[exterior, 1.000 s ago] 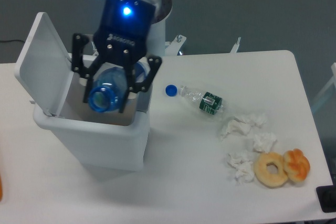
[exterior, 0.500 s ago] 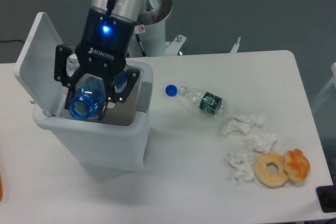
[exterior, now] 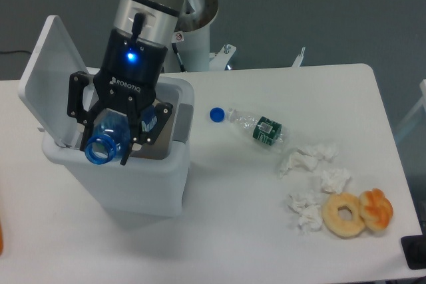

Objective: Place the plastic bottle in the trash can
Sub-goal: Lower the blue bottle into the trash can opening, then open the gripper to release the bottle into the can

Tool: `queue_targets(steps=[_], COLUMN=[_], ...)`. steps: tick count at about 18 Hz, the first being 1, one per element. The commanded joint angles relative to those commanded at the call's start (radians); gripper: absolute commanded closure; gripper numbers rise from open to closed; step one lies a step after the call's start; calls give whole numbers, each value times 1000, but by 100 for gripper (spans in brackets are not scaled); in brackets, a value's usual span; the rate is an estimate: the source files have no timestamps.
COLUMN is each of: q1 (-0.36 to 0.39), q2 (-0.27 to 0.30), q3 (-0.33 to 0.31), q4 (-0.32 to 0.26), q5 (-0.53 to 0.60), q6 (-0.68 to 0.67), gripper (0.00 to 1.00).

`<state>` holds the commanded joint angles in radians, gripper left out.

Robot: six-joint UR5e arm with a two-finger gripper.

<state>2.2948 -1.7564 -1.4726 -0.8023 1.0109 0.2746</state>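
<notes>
plastic bottle (exterior: 106, 141) held in gripper (exterior: 105, 151) over trash can (exterior: 154, 184).

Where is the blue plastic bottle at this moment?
In the camera view, the plastic bottle is on the left, held in the gripper over the open trash can, beside its raised lid.

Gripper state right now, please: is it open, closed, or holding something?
Gripper: closed on the plastic bottle, above the open trash can.
</notes>
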Motion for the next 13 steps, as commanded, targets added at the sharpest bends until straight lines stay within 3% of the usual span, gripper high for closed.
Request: queue_targets(steps=[1, 4, 8, 9, 13], q1=[-2, -2, -3, -2, -3], q2=[-2, -2, -2, 0, 6], q3=[0, 2, 6, 5, 5], q4=[0, 0, 0, 0, 0], q5=[0, 0, 0, 0, 0], q6=[0, 2, 15, 21, 26], gripper=[83, 60, 6, 0, 0])
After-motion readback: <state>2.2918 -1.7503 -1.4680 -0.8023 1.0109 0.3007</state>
